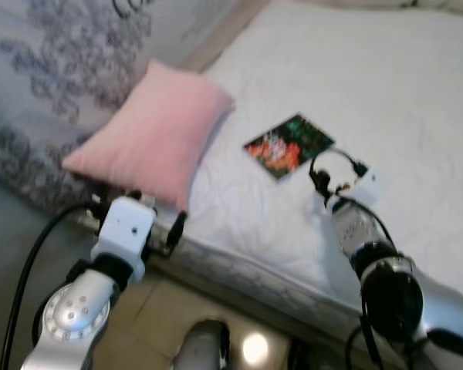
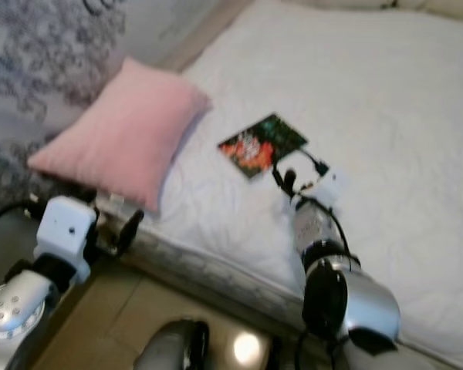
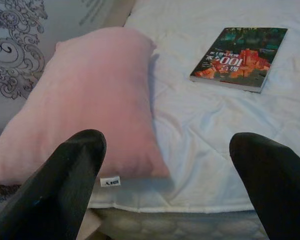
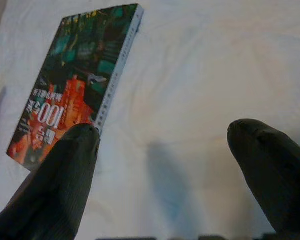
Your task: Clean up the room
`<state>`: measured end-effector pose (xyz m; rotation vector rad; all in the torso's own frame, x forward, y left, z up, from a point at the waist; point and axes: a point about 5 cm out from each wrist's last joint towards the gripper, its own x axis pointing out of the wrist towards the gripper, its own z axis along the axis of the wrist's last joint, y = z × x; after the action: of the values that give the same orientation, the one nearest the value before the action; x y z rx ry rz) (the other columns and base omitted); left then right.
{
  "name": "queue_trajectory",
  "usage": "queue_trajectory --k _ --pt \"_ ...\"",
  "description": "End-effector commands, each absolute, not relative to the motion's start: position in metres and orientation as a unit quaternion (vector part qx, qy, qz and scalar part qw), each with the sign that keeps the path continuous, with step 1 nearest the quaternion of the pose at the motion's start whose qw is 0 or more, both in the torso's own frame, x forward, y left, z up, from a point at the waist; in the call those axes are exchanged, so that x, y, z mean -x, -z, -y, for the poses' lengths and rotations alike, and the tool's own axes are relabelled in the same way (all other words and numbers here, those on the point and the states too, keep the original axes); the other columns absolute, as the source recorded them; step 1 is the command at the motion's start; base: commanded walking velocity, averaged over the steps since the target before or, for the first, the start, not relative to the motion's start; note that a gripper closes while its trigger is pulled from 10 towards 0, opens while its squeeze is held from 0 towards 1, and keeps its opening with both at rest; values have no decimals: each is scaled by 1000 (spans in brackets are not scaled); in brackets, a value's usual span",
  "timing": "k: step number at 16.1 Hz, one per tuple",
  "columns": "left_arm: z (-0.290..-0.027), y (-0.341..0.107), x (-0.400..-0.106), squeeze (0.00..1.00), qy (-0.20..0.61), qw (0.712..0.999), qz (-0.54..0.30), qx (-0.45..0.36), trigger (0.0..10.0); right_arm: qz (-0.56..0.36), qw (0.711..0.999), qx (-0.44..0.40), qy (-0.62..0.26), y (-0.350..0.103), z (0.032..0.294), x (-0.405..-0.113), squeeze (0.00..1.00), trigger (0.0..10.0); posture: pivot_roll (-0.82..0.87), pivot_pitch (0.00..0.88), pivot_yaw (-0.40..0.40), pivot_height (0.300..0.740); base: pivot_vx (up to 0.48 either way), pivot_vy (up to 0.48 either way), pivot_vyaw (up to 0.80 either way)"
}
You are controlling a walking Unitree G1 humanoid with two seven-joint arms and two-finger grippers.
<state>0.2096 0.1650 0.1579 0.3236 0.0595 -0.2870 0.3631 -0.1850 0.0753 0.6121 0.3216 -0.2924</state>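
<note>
1. A book [image 1: 288, 146] lies flat on the white bed [image 1: 386, 85], near the edge. A pink pillow [image 1: 153, 131] lies just beside it, toward the robot's left, and is near the mattress edge.
2. The right end effector [image 4: 162, 165] hangs released over the sheet, fingers wide apart. One finger [image 4: 65, 175] is over the book's near corner and the other is over bare sheet. Whether that finger touches the cover is hard to tell, since the head views are blurred.
3. The left end effector [image 3: 175, 185] is also released. It sits raised at the mattress edge, facing the pillow's near end.
4. Judged step: lining up to pick the book off the bed.
5. Risks:
   - The book lies flat on soft bedding. A finger coming straight down may press it into the mattress instead of getting under an edge.
   - The right fingers straddle a corner, not the book's width. Closing here could pinch sheet or spin the book away.
   - The glossy cover may slip from a thin corner grip.
   - The left arm could nudge the pillow off the bed.
</note>
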Motion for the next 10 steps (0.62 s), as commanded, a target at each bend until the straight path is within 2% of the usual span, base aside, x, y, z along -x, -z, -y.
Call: queue_trajectory --k 1,10 --pt "-168 -158 -208 0 140 976 -33 -164 10000 -167 930 -296 139 -72 182 -362 0 10000 399 217 96 740 0 0 0" --pt "-168 -158 -208 0 140 976 -33 -164 10000 -167 930 -296 139 -72 182 -362 0 10000 399 217 96 740 0 0 0"
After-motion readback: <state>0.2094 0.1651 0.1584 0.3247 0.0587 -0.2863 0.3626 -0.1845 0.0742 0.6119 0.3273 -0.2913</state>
